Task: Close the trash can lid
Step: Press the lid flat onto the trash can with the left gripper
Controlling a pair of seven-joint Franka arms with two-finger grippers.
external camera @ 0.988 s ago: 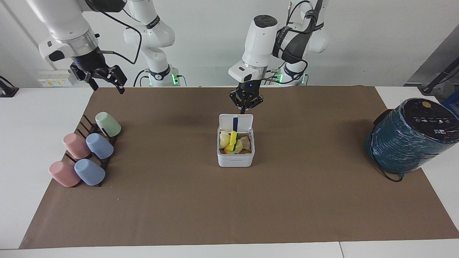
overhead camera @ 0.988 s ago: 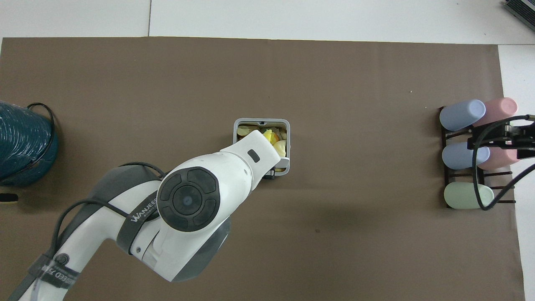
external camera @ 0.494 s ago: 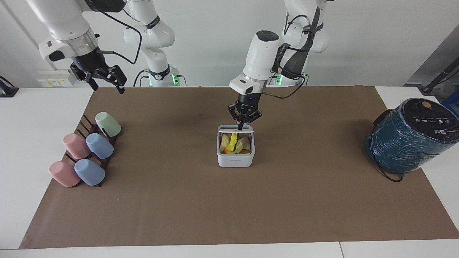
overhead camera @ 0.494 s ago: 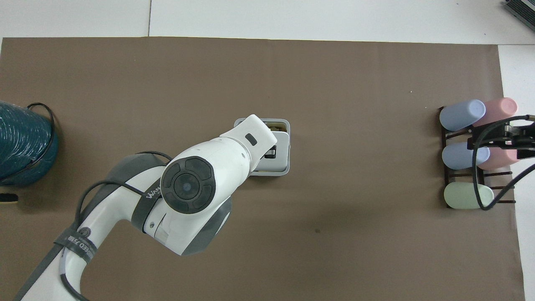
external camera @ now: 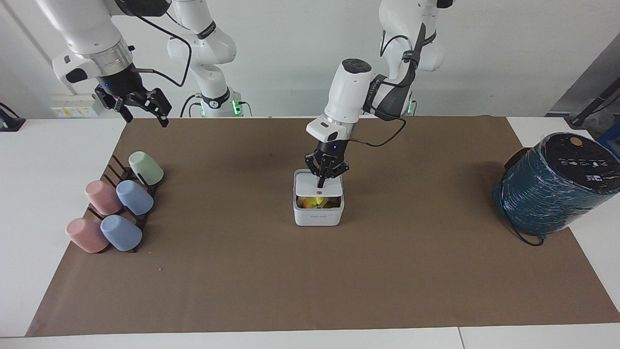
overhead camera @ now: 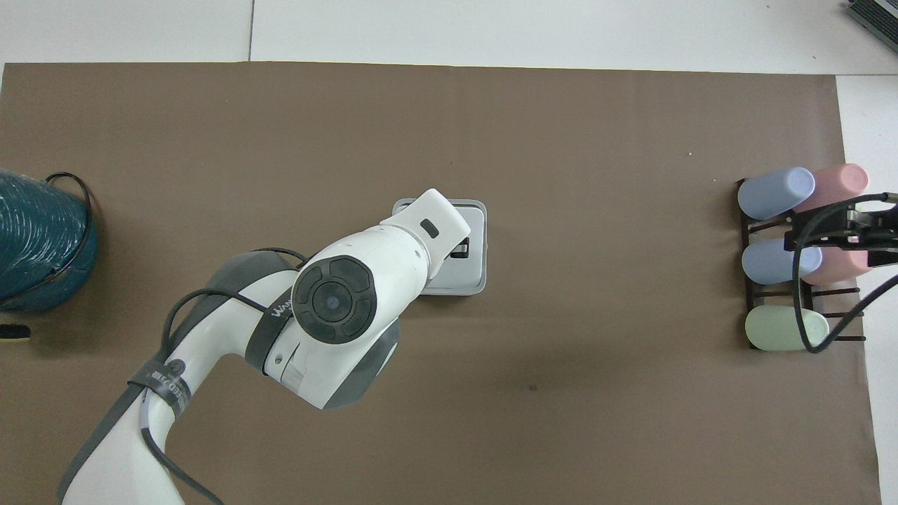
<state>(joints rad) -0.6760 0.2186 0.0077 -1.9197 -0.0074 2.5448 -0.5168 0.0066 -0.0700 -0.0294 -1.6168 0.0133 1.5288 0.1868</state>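
Observation:
The white trash can stands mid-table on the brown mat. Its lid is tipped down over the opening, orange dot up. A narrow gap at the edge farther from the robots still shows yellow waste. My left gripper points down with its fingers together, the tip touching the lid's top. In the overhead view the left arm covers most of the lid, and only a dark part of the left gripper shows. My right gripper waits open in the air near the cup rack.
A dark rack with several pastel cups lies toward the right arm's end. A large teal wrapped cylinder with a black cable stands at the left arm's end.
The lid swung from upright down onto the can, hiding most of the waste. My left gripper came down and forward with it. The right arm has not moved.

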